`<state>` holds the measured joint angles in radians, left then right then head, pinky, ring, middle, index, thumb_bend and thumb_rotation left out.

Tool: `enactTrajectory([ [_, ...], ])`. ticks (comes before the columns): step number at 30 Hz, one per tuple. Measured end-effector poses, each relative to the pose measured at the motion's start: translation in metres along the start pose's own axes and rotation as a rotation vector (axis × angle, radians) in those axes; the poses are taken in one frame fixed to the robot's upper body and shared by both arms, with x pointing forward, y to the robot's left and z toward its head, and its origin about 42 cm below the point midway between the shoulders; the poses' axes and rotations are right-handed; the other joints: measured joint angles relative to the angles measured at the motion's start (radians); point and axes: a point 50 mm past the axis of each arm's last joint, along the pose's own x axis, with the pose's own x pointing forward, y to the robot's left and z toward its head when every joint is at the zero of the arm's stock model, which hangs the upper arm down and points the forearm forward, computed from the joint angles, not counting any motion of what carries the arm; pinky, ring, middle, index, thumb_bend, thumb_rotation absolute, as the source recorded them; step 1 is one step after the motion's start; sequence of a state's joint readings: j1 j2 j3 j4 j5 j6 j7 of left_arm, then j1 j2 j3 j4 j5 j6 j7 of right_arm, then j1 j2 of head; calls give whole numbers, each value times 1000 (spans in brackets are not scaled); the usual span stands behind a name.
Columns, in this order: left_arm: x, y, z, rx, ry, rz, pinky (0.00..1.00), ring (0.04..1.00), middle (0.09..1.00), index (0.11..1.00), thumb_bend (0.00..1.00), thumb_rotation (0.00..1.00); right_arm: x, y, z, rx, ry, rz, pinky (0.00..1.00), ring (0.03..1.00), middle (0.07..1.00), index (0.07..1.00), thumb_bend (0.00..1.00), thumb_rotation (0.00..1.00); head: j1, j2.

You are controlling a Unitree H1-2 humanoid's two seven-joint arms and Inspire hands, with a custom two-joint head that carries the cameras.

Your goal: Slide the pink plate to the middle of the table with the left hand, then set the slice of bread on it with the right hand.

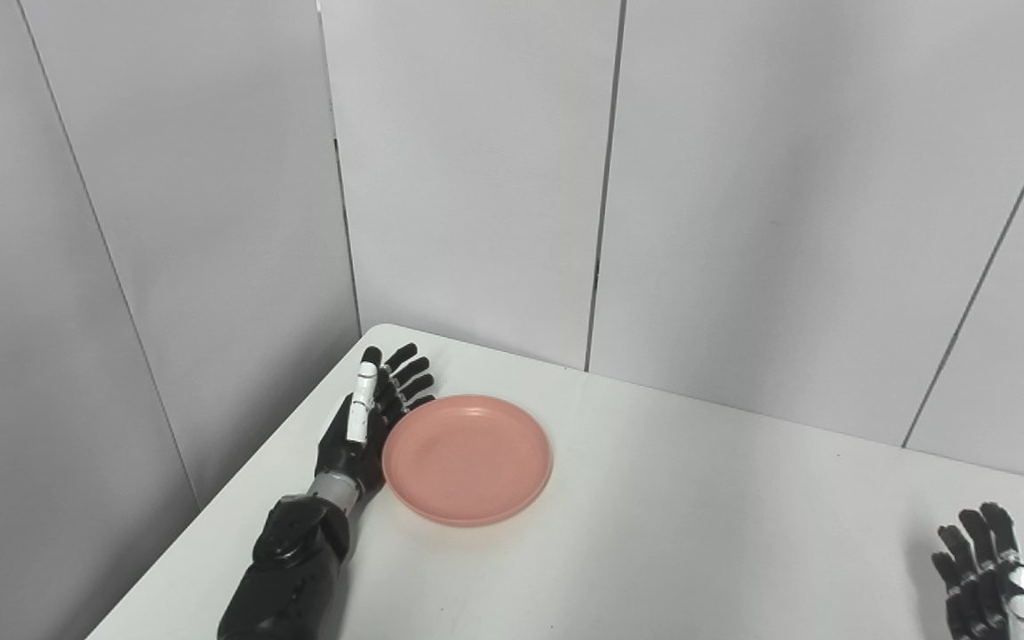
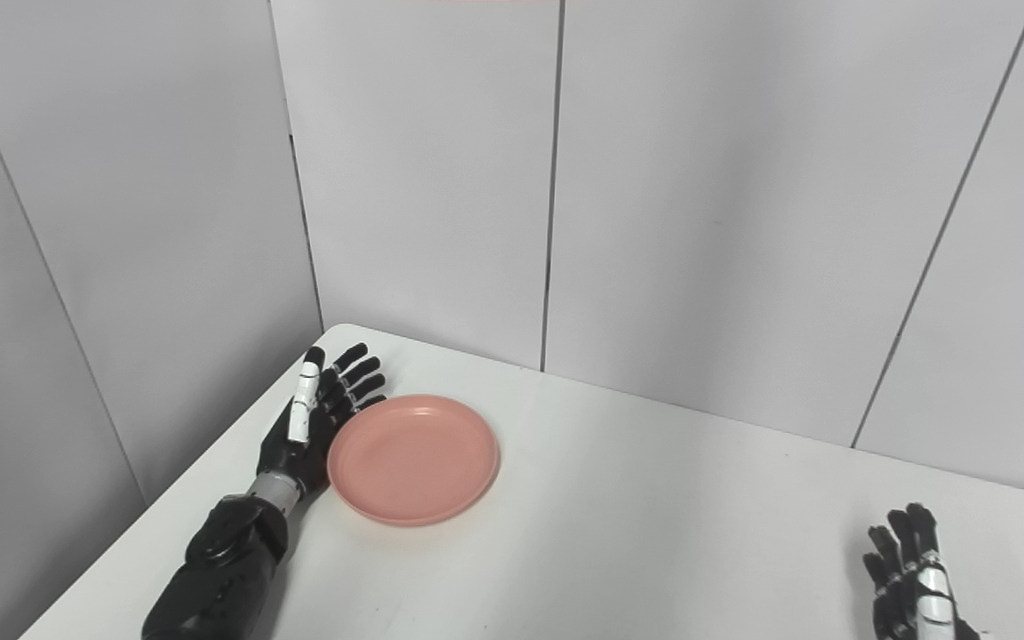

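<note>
The fingers (image 1: 405, 378) of the left hand (image 1: 368, 425) stand straight and a little fanned, holding nothing, their palm side turned toward the pink plate (image 1: 468, 459) and set right against its left rim; whether skin meets rim I cannot tell. Taking the plate as the landmark: the white table (image 1: 699, 533) stretches wide to the plate's right and toward the camera, and the plate itself sits near the table's far left corner, so the middle lies to its right, and a push from the left edge would send it that way. The plate is round, with no long axis to mind. The left arm (image 1: 290, 569) runs up from below the plate's near-left side, wrist straight, hand on edge like a paddle. The right hand (image 1: 988, 573) rests well apart to the plate's right, at the picture's lower corner, fingers extended and slightly apart, empty. No slice of bread shows in either view. The left hand is plainly the nearer one, and the slide looks not yet begun.
</note>
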<state>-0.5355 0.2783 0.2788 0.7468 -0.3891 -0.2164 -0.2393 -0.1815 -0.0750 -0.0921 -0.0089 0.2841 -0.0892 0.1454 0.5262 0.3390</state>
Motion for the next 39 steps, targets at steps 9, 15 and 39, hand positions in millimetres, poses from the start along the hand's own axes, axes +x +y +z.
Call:
enactTrajectory([
  [9, 0, -35, -8, -35, 10, -55, 833, 882, 860, 837, 767, 954, 0, 1, 0, -1, -1, 4, 1000, 993, 998, 996, 594, 961, -11, 8],
  [15, -6, -52, -11, -31, 23, -90, 855, 889, 863, 850, 774, 959, 0, 2, 2, 0, -6, 2, 1000, 990, 996, 994, 600, 950, -31, 14],
  [39, -19, -124, -29, -54, 66, -233, 856, 889, 880, 868, 766, 976, 1, 8, 7, 5, -2, -7, 1000, 992, 1000, 1000, 624, 943, -84, 41],
])
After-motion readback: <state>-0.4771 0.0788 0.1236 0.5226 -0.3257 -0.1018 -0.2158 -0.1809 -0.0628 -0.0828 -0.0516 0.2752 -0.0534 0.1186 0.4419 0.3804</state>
